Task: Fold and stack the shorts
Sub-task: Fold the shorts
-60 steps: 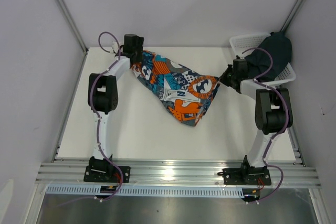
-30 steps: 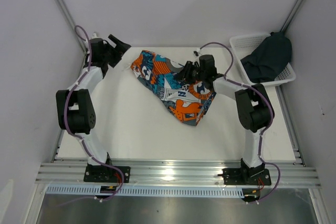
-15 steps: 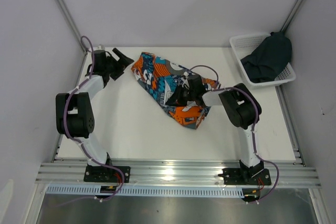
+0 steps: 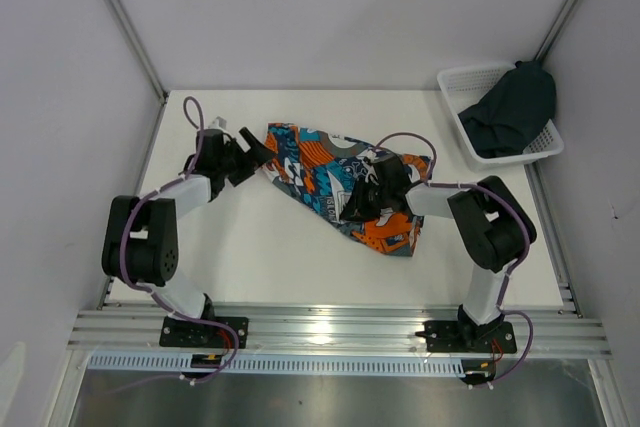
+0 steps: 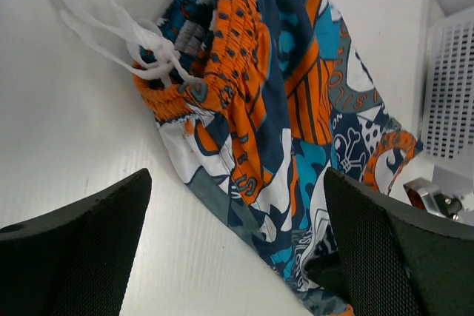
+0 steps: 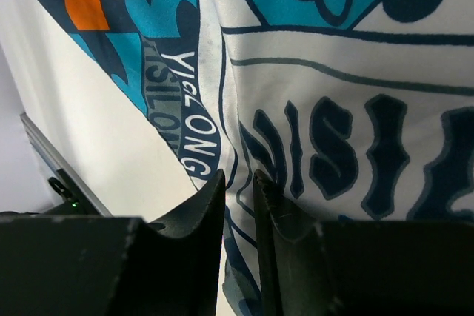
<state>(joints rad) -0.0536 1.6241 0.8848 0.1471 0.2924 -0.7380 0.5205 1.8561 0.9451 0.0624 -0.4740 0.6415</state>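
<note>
Top view, left gripper (image 4: 255, 150): jaws wide, holding nothing, just beside waistband end of printed shorts (image 4: 310, 162).
Top view, right gripper (image 4: 354, 207): down on printed shorts, mid-table; dark shorts (image 4: 515, 107) in basket (image 4: 458, 82).
Left wrist: drawstring (image 5: 141, 49) ahead of spread fingers (image 5: 89, 242).
Right wrist: fingers (image 6: 204, 216) nearly together, nipping printed cloth.

We see a white table (image 4: 255, 247). The printed shorts (image 4: 312, 159) lie mid-table. A mesh basket (image 4: 458, 79) sits at its far right corner.
</note>
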